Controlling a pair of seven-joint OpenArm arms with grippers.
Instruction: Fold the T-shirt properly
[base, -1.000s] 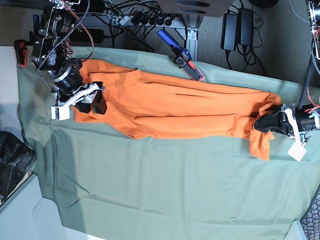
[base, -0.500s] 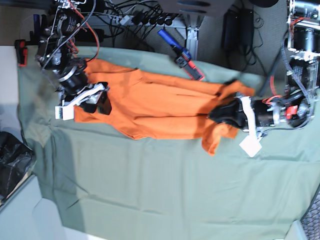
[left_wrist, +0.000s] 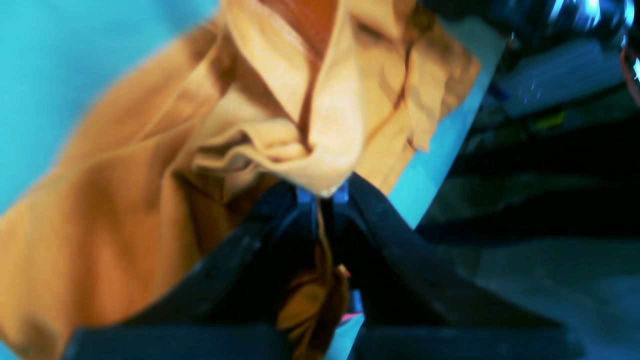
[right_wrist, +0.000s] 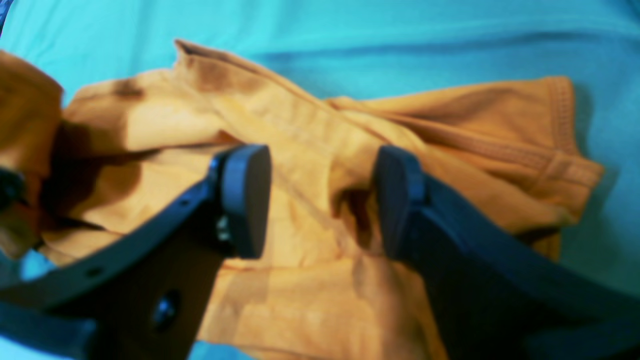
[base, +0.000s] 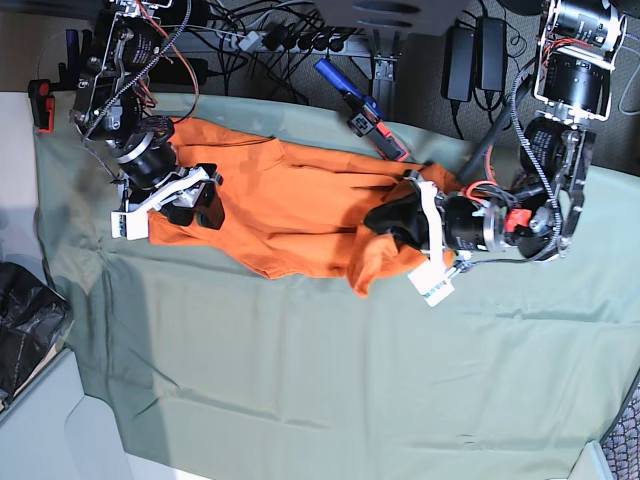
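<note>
The orange T-shirt (base: 290, 205) lies stretched across the sage-green sheet (base: 300, 380). My left gripper (base: 388, 222) is shut on the shirt's right end and holds it lifted over the shirt's middle, so the cloth doubles back. In the left wrist view the gripper (left_wrist: 322, 194) pinches bunched orange cloth (left_wrist: 300, 125) between closed tips. My right gripper (base: 195, 205) is open at the shirt's left end. In the right wrist view its fingers (right_wrist: 245, 200) stand wide apart over a sleeve hem (right_wrist: 550, 145), and the gripper (right_wrist: 320, 200) grips nothing.
A blue-handled tool with a red tip (base: 360, 110) lies at the sheet's far edge. Power bricks (base: 475, 50) and cables sit behind it. A black bag (base: 25, 330) is at the left, off the sheet. A red item (base: 42, 105) sits at the far left corner.
My left gripper has carried the shirt's right end leftward, from the sheet's right edge to near the middle, folding the cloth over. The right gripper has barely moved.
</note>
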